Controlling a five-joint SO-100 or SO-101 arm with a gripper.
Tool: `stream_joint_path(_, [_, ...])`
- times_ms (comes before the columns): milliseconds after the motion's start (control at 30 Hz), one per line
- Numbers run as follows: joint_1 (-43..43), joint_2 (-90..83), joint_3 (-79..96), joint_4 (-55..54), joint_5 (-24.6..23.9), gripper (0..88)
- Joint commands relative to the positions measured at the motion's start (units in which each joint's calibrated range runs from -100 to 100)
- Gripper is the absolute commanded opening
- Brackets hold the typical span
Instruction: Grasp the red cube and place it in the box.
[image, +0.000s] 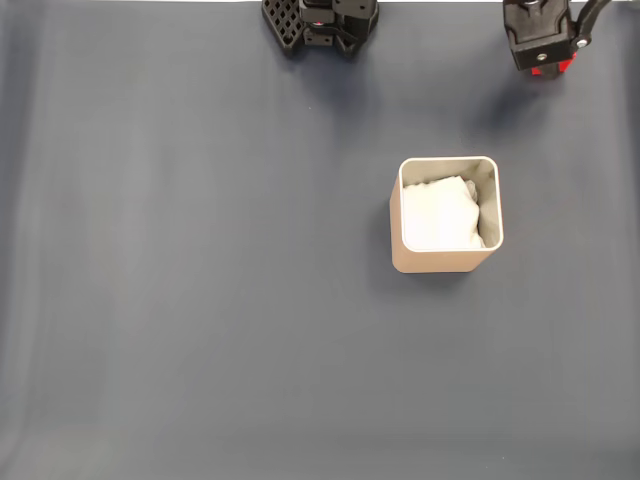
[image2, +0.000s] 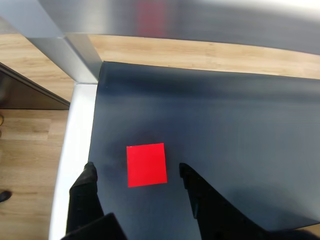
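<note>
One red cube, one box, one gripper above the cube.

In the wrist view the gripper (image2: 136, 170) has its fingers apart on either side of the single red cube (image2: 146, 164), near the dark mat's (image2: 225, 140) edge; in the fixed view the one beige box (image: 446, 258) sits right of the mat's centre.

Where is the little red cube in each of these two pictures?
Fixed view: a sliver of the red cube peeks out under the gripper at the top right edge, up and right of the box.
Wrist view: the red cube lies flat on the mat, low and left of centre, between the two dark fingers.
Shared landmark: the dark grey mat.
</note>
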Motion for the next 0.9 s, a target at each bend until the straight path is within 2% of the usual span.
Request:
stream_joint_path(0, [0.27, 0.54, -0.22, -1.34, -0.29, 40.7])
stream_joint_path(867, [-0.02, 3.48, 1.6, -5.53, -0.73, 39.8])
